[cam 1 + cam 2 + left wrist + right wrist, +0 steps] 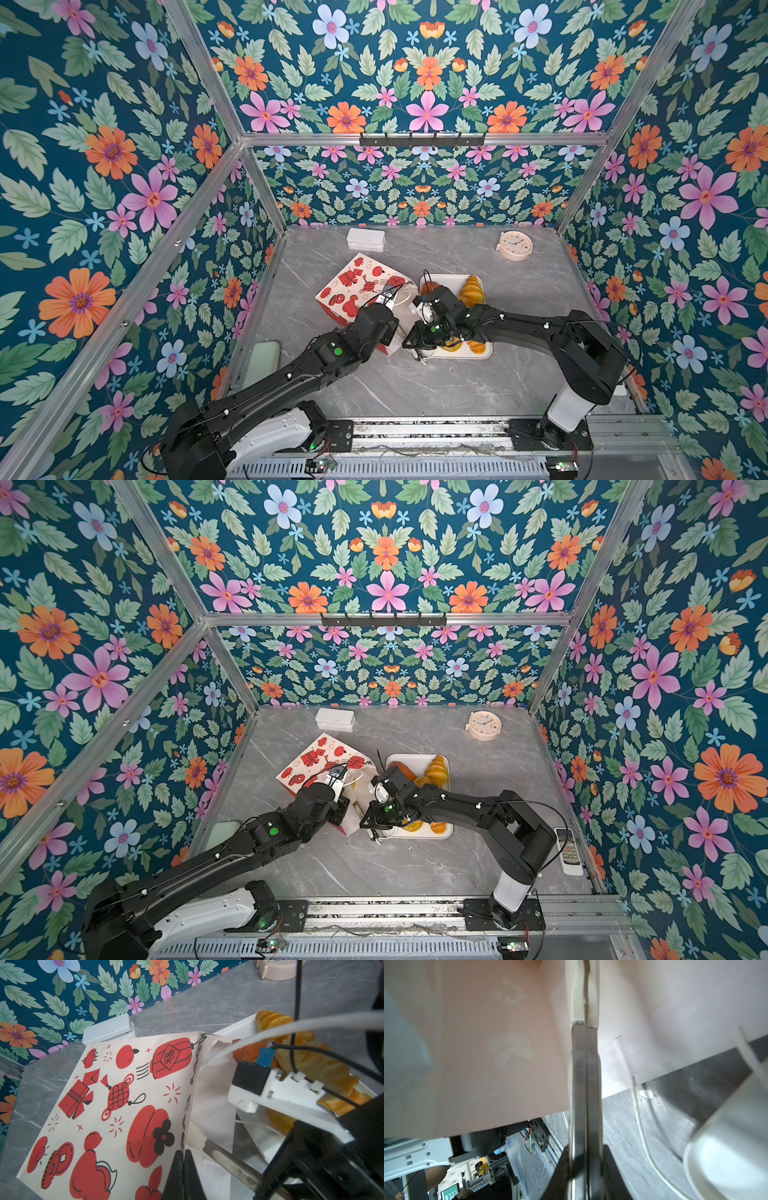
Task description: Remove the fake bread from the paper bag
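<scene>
Marble tabletop (457, 386), paper bag (353, 286), fake bread (471, 291) apparently half-hidden

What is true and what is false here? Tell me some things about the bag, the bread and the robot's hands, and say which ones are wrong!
1. The paper bag stands straight up. False: it is tipped over, with its printed side facing up.
2. Some fake bread lies on the white tray. True.
3. The left gripper is wide open. False: it is shut, pinching the bag's edge.
4. The right gripper is holding tongs, with their tips inside the bag's mouth. True.
5. The clock sits on the tray. False: it stands apart on the table, farther back than the tray.
</scene>
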Motion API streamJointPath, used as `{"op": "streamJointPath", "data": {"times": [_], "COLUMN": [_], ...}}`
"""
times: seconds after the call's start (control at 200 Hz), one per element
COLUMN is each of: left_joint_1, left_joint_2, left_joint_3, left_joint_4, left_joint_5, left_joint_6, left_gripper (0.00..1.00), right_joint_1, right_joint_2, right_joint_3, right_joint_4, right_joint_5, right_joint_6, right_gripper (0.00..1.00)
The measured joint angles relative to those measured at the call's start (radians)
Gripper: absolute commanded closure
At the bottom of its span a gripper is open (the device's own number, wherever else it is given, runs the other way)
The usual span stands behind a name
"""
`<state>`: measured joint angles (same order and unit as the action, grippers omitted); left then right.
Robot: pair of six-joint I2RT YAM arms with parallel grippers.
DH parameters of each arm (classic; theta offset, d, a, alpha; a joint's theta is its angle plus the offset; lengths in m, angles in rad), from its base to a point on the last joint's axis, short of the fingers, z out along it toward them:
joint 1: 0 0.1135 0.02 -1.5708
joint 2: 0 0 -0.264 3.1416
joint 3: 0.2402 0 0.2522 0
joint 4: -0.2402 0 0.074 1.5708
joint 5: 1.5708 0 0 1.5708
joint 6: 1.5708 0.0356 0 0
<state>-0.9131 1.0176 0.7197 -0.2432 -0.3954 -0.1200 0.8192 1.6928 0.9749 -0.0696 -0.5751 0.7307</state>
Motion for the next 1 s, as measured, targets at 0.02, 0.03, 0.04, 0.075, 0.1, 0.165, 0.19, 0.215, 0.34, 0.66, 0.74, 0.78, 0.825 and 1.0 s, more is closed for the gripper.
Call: {"op": "streamJointPath", "data": {"times": [0.02,0.03,0.04,0.075,0.1,0.165,0.19,0.215,0.34,0.66,0.74,0.78,0.825,1.0], "left_joint_1": [0.000,0.000,0.000,0.000,0.000,0.000,0.000,0.000,0.000,0.000,0.000,0.000,0.000,0.000], "left_joint_2": [0.001,0.001,0.001,0.001,0.001,0.002,0.002,0.001,0.000,-0.001,-0.001,0.000,0.002,0.005], "left_joint_3": [0.001,0.001,0.001,0.001,0.001,0.001,0.001,0.001,0.001,-0.002,-0.003,-0.003,-0.003,-0.010], "left_joint_4": [-0.001,0.000,0.000,0.000,0.000,-0.001,0.000,0.000,0.000,0.001,0.003,0.003,0.003,0.005], "left_joint_5": [0.001,0.001,0.001,0.003,0.004,0.008,0.008,0.008,0.010,0.011,0.011,0.011,0.012,0.016], "left_joint_6": [0.000,0.000,0.000,0.000,0.001,0.005,0.008,0.007,0.008,0.015,0.015,0.015,0.015,0.016], "left_gripper": [0.97,0.97,0.97,0.97,0.97,0.97,0.97,0.97,0.98,0.98,0.98,0.98,0.98,0.98], "right_joint_1": [0.000,0.000,0.000,0.000,0.000,0.000,0.000,0.000,0.000,-0.008,-0.016,-0.021,-0.027,-0.032], "right_joint_2": [-0.006,-0.008,-0.013,-0.031,-0.043,-0.083,-0.093,-0.101,-0.132,-0.137,-0.131,-0.126,-0.120,-0.089], "right_joint_3": [-0.008,-0.011,-0.014,-0.027,-0.032,-0.041,-0.041,-0.041,-0.033,0.032,0.049,0.060,0.073,0.166], "right_joint_4": [0.007,0.009,0.011,0.014,0.014,0.016,0.019,0.021,0.006,-0.103,-0.135,-0.149,-0.171,-0.265], "right_joint_5": [-0.001,-0.001,-0.001,0.001,0.002,0.003,0.005,0.006,0.021,0.108,0.124,0.134,0.143,0.179], "right_joint_6": [0.003,0.004,0.004,0.007,0.012,0.023,0.023,0.023,0.023,-0.017,-0.029,-0.034,-0.042,-0.083], "right_gripper": [0.73,0.73,0.72,0.70,0.68,0.65,0.64,0.63,0.60,0.60,0.60,0.60,0.60,0.60]}}
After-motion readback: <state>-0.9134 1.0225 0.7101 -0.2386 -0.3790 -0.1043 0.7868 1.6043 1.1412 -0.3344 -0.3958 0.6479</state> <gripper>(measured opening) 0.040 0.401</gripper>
